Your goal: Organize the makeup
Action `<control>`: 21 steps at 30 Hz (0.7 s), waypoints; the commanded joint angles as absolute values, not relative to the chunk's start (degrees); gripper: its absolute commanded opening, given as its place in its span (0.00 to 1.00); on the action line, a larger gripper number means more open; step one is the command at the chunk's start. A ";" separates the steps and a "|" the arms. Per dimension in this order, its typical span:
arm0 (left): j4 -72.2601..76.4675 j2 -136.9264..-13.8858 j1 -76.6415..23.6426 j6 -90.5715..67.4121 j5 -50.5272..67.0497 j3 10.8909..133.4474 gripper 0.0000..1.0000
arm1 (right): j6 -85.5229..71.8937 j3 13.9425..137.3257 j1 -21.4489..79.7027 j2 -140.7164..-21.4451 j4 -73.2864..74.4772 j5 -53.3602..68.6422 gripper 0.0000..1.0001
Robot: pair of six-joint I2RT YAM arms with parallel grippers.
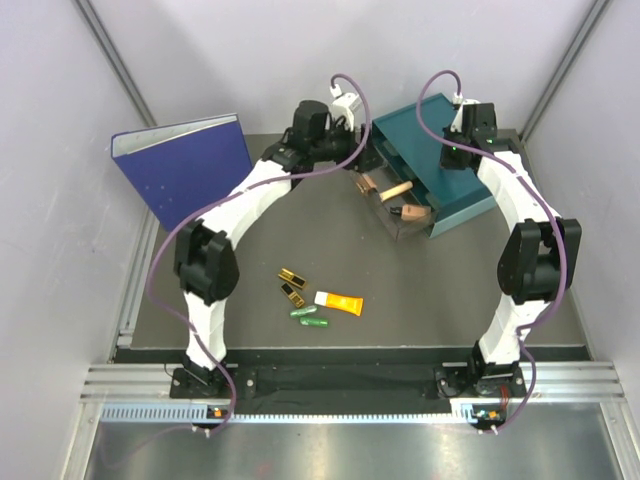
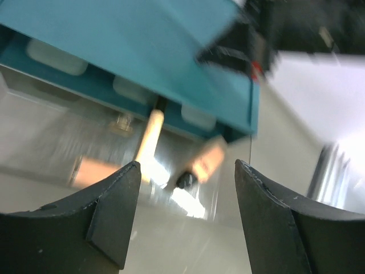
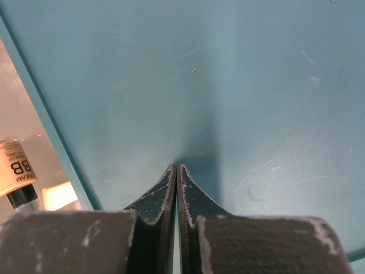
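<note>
Two gold-and-black cases (image 1: 291, 275) (image 1: 292, 294), two green capsules (image 1: 303, 312) (image 1: 316, 322) and a yellow-orange white-capped tube (image 1: 340, 302) lie on the mat in front of the arms. Two beige dark-capped bottles (image 1: 398, 190) (image 1: 412, 211) lie in the clear drawer (image 1: 392, 224) pulled out of the teal drawer box (image 1: 455, 195). My left gripper (image 1: 366, 168) (image 2: 187, 165) is open and empty just above the drawer, with a blurred bottle (image 2: 208, 160) ahead of it. My right gripper (image 1: 459, 150) (image 3: 177, 167) is shut and rests on the box's teal top (image 3: 228, 85). A bottle (image 3: 14, 168) shows beside that top.
A large blue binder (image 1: 185, 165) stands at the back left. Grey walls close in on both sides and the back. A metal rail (image 1: 350, 385) runs along the near edge by the arm bases.
</note>
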State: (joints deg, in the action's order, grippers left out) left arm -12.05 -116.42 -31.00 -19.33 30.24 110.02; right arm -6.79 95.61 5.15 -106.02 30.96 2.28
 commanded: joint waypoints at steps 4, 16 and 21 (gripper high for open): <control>-28.63 -101.36 -31.64 14.54 31.90 98.10 0.76 | -5.80 93.43 5.45 -106.43 36.12 3.34 0.00; -29.61 -90.43 -40.85 31.80 28.48 73.31 0.86 | -5.45 93.34 5.54 -107.32 36.65 3.60 0.00; -35.67 -94.30 -44.03 34.80 27.95 72.34 0.86 | -5.36 92.90 5.54 -107.23 36.83 3.60 0.00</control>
